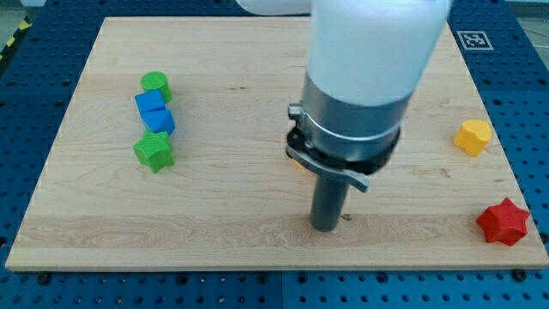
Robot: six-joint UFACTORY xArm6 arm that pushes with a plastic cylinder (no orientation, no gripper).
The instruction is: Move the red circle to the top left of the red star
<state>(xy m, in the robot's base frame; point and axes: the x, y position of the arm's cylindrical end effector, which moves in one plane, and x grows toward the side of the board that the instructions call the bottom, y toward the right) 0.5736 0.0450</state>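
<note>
The red star (503, 221) lies at the board's bottom right corner. No red circle shows in the camera view; the arm's wide body hides the middle of the board. My tip (324, 227) rests on the board near its bottom edge, right of the middle, far to the left of the red star and touching no visible block.
A yellow block (473, 136) sits at the right edge, above the red star. At the left stand a green circle (156, 84), two blue blocks (150, 103) (160, 121) and a green star (154, 152) in a column. The wooden board (240, 232) lies on a blue perforated table.
</note>
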